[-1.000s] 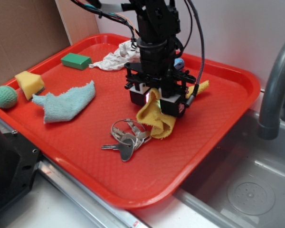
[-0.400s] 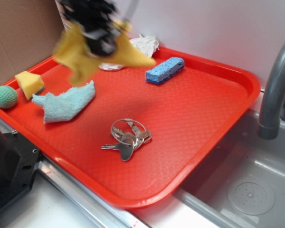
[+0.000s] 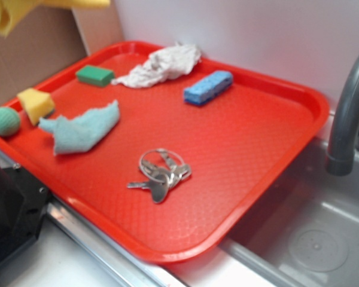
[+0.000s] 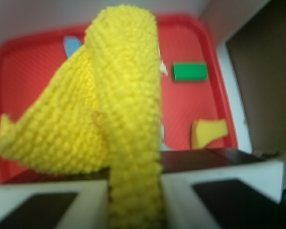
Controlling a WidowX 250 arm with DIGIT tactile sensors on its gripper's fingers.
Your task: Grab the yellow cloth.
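Note:
In the wrist view my gripper (image 4: pixel 135 200) is shut on the yellow cloth (image 4: pixel 119 95), a fold of it pinched between the two white fingers (image 4: pixel 52 200). The cloth hangs in front of the camera and hides much of the red tray (image 4: pixel 19 62) far below. In the exterior view only the cloth's lower edge (image 3: pixel 12 11) shows at the top left corner, high above the tray (image 3: pixel 245 149). The gripper itself is out of that frame.
On the tray lie a key bunch (image 3: pixel 160 173), a light blue-green rag (image 3: pixel 81 125), a yellow sponge wedge (image 3: pixel 36 103), a green sponge (image 3: pixel 96 75), a white rag (image 3: pixel 161 64) and a blue sponge (image 3: pixel 207 87). A green ball (image 3: pixel 4 121) sits at the left rim. A grey faucet (image 3: pixel 347 113) stands over the sink at right.
My gripper has lifted the yellow cloth off the tray, up and to the left, until the arm has left the exterior view. The blue sponge it had hidden now shows.

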